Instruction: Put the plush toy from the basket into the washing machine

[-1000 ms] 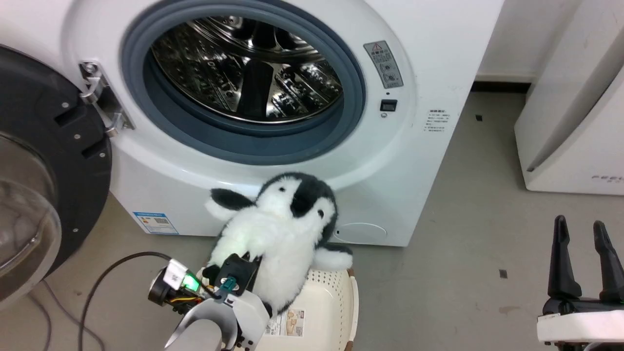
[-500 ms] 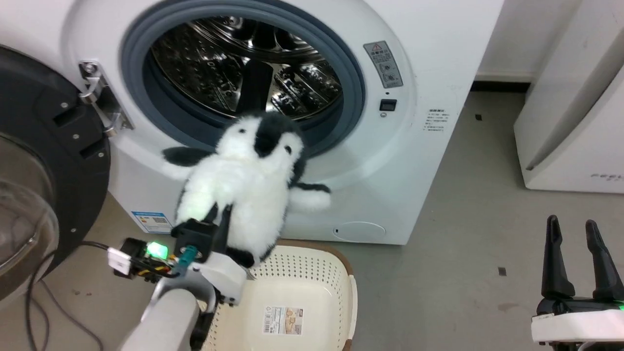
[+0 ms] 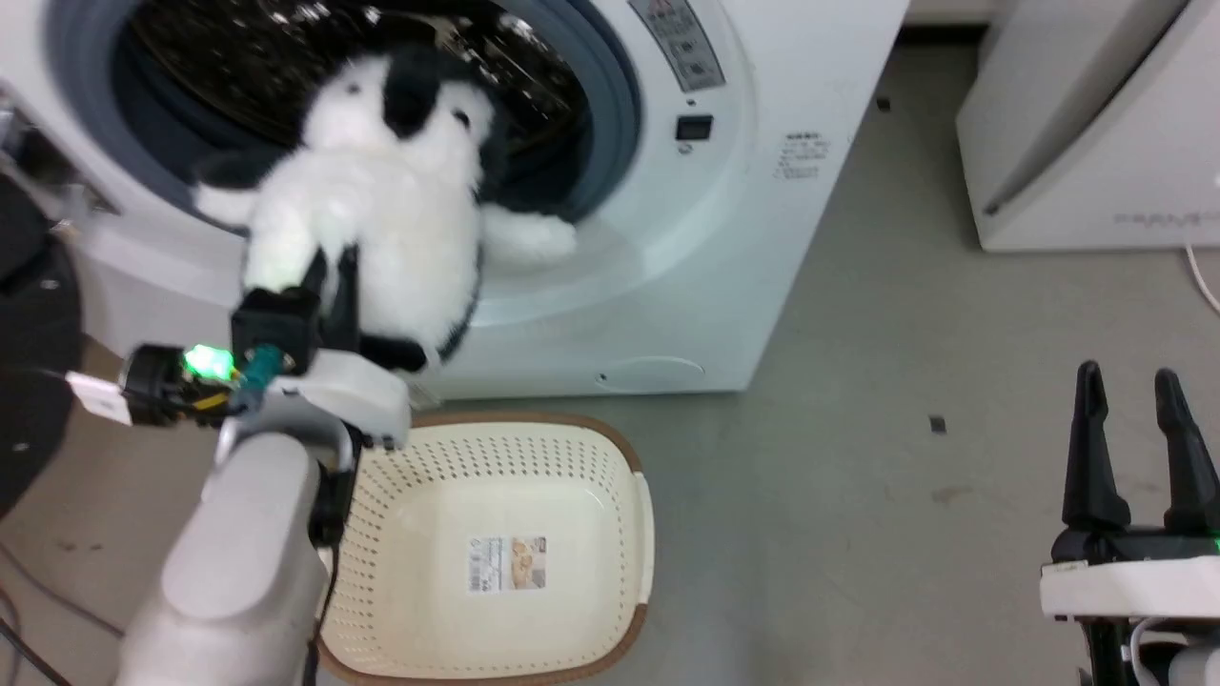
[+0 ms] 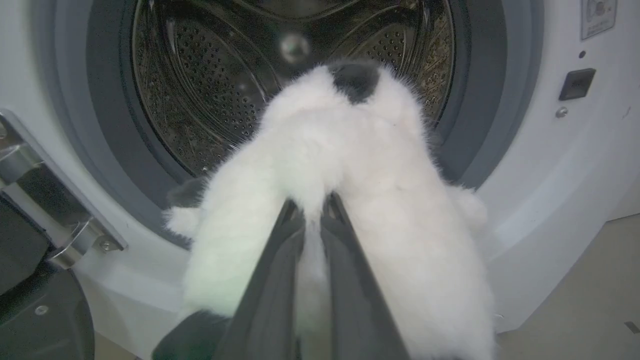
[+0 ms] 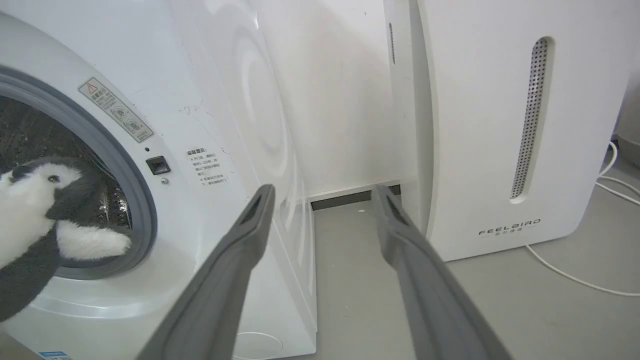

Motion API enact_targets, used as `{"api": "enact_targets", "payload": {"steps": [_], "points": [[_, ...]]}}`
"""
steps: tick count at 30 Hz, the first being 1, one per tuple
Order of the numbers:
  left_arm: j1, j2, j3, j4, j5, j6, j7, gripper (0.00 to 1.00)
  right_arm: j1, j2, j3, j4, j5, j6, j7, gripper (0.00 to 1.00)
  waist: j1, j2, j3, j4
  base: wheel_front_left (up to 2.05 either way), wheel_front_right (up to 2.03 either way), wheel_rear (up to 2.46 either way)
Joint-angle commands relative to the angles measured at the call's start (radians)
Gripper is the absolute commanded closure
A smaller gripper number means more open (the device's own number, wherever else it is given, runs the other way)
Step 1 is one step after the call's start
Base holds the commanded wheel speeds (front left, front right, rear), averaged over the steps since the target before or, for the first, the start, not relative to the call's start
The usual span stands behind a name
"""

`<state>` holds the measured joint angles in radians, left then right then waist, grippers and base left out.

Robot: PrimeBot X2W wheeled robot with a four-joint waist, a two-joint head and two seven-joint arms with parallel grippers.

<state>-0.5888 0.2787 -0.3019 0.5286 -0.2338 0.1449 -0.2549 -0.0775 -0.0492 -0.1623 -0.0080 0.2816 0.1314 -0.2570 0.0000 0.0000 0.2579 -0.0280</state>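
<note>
The white-and-black penguin plush toy (image 3: 381, 205) hangs in the air right in front of the washing machine's (image 3: 724, 248) round grey porthole, its head at the opening. My left gripper (image 3: 329, 272) is shut on the toy's lower belly fur; in the left wrist view the fingers (image 4: 272, 280) pinch the plush toy (image 4: 350, 165) with the steel drum (image 4: 200, 90) behind it. The cream basket (image 3: 610, 457) stands on the floor below the porthole, holding nothing but its paper label. My right gripper (image 3: 1131, 400) is open at the lower right, away from everything. The right wrist view catches the toy (image 5: 35, 215) at the porthole.
The washer's black-rimmed door (image 3: 29, 381) stands swung open at the left. A slanted white FEELBIRD appliance (image 3: 1096, 133) stands to the right, with a white cable (image 5: 575, 275) on the grey floor (image 3: 858, 429) beside it.
My left arm has lifted the plush toy from just above the basket up to the porthole. The head camera has tilted, shifting the whole scene.
</note>
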Motion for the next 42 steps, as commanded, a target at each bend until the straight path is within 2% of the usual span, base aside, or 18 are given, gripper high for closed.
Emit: {"api": "enact_targets", "payload": {"steps": [1, 12, 29, 42], "points": [[-0.028, 0.006, 0.011, -0.002, 0.008, -0.003, -0.007, 1.0, -0.018, -0.001, 0.002, -0.004, 0.002, -0.001, -0.005, 0.0, 0.0, 0.0, 0.039, -0.033, 0.0, 0.0, 0.0], [-0.192, 0.037, 0.097, 0.042, 0.042, -0.015, -0.007, 1.0, -0.096, -0.001, 0.016, -0.009, 0.025, -0.001, -0.005, 0.0, 0.0, 0.0, 0.17, -0.113, 0.0, 0.0, 0.0], [-0.497, 0.16, 0.195, 0.17, 0.048, -0.052, -0.007, 1.0, -0.186, -0.001, 0.032, -0.021, 0.074, -0.001, -0.005, 0.0, 0.0, 0.0, 0.368, -0.206, 0.0, 0.0, 0.0], [-0.765, 0.223, 0.175, 0.302, 0.089, -0.064, -0.007, 1.0, -0.229, -0.001, 0.063, -0.024, 0.106, -0.001, -0.005, 0.0, 0.0, 0.0, 0.483, -0.257, 0.0, 0.0, 0.0]]}}
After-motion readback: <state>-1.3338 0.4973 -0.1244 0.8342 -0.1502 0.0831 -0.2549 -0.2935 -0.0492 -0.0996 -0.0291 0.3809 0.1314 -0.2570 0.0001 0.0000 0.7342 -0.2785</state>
